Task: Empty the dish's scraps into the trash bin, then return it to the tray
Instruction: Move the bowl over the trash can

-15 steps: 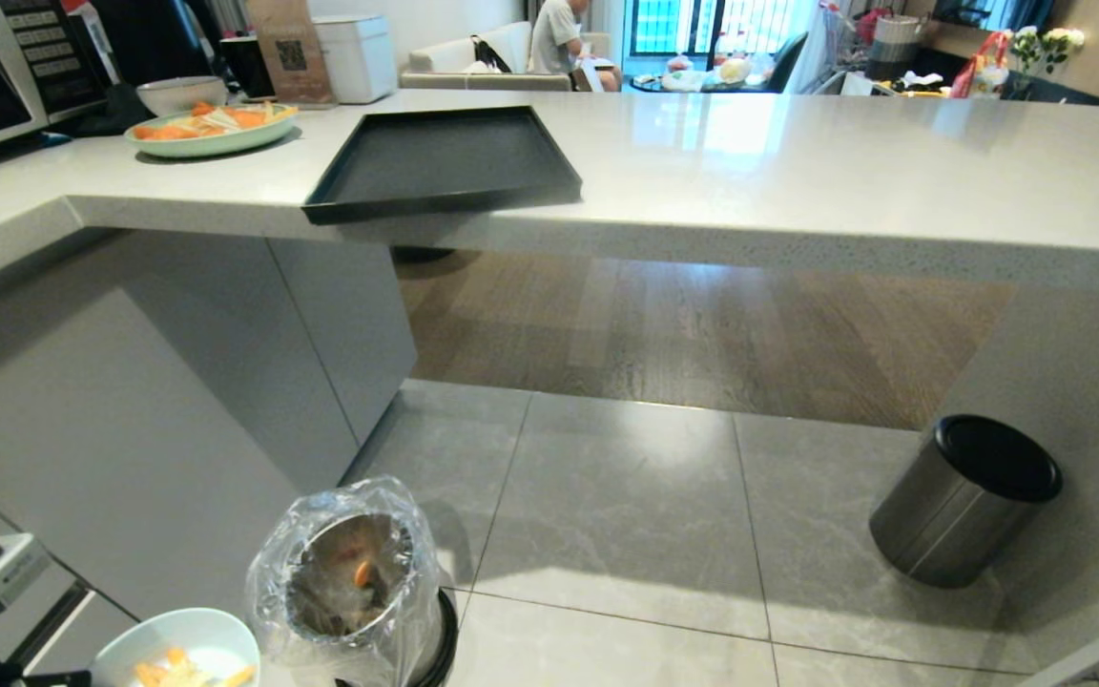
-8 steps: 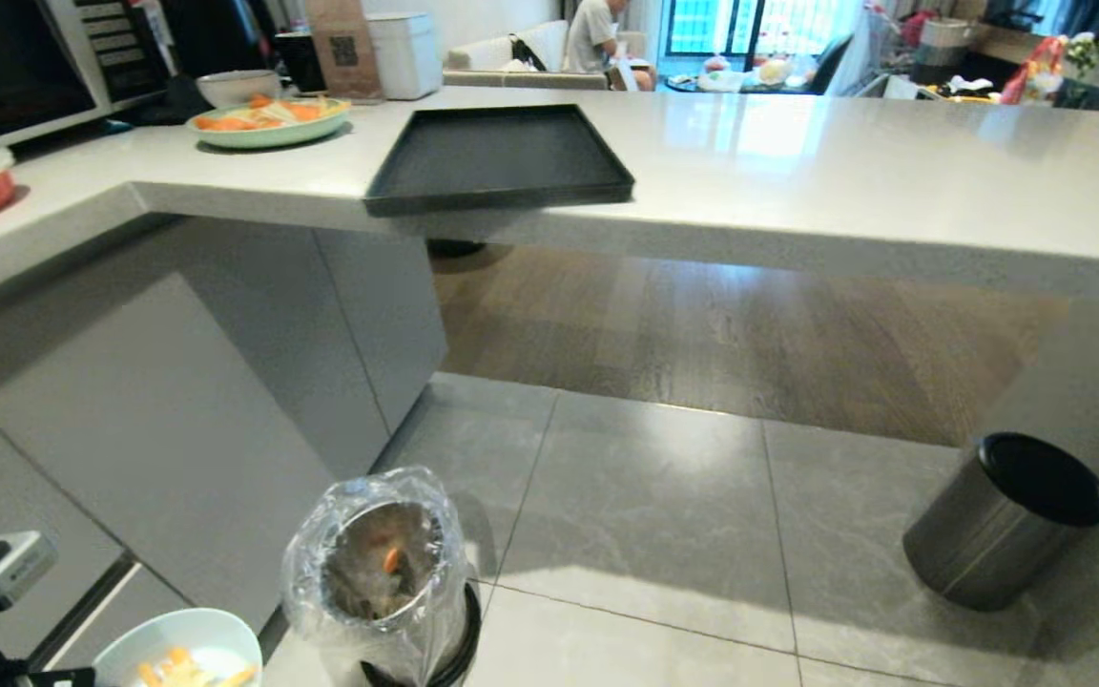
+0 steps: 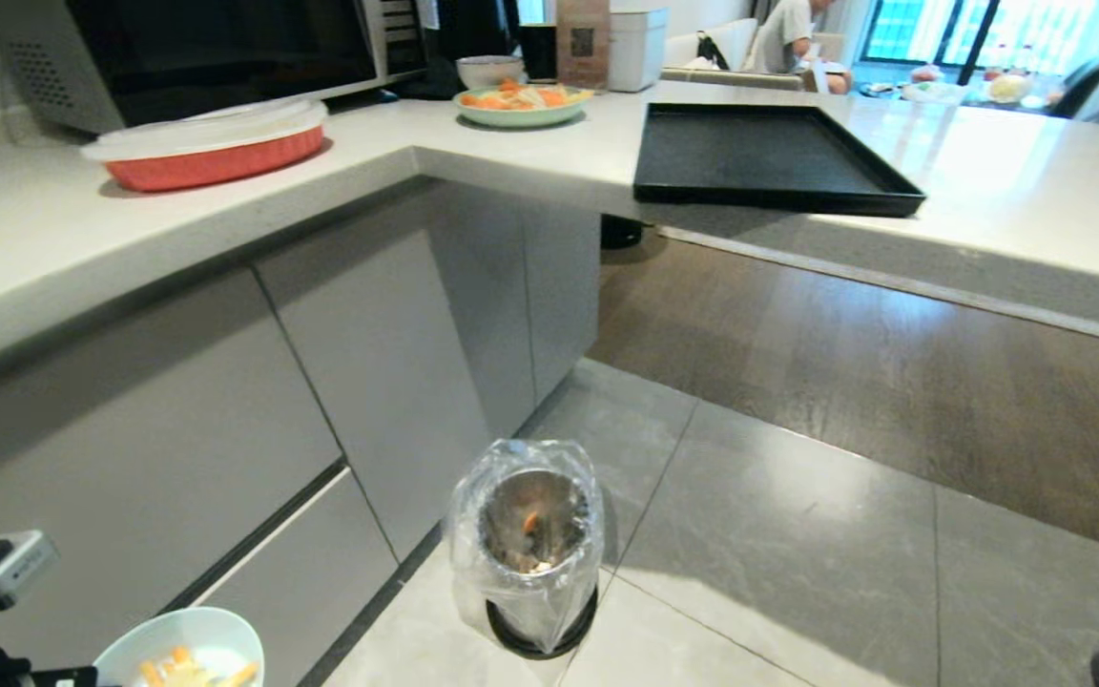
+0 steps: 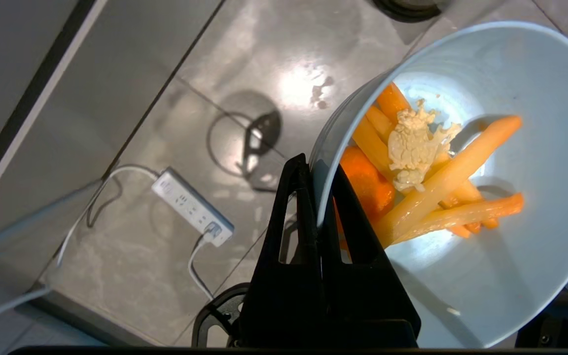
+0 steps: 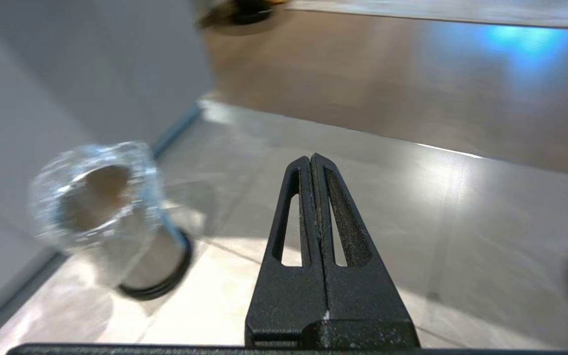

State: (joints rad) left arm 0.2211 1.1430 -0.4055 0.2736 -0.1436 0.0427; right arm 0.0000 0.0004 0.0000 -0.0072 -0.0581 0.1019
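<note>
Dish still loaded, held off to the side of the bin.

I have the left gripper [image 4: 319,172] clamped on the rim of the dish [image 4: 486,276], one finger inside and one outside, at my lower left above the floor. The scraps [image 4: 442,182], orange and yellow strips with a pale lump on top, lie in the dish. The trash bin [image 3: 535,544] stands on the floor tiles near the cabinet fronts, apart from the dish, with bits of orange showing inside. The tray [image 3: 769,157] sits on the desk, its near edge overhanging the desk's front edge. My right gripper [image 5: 315,165] hangs over the floor, fingers pressed together with nothing between them.
</note>
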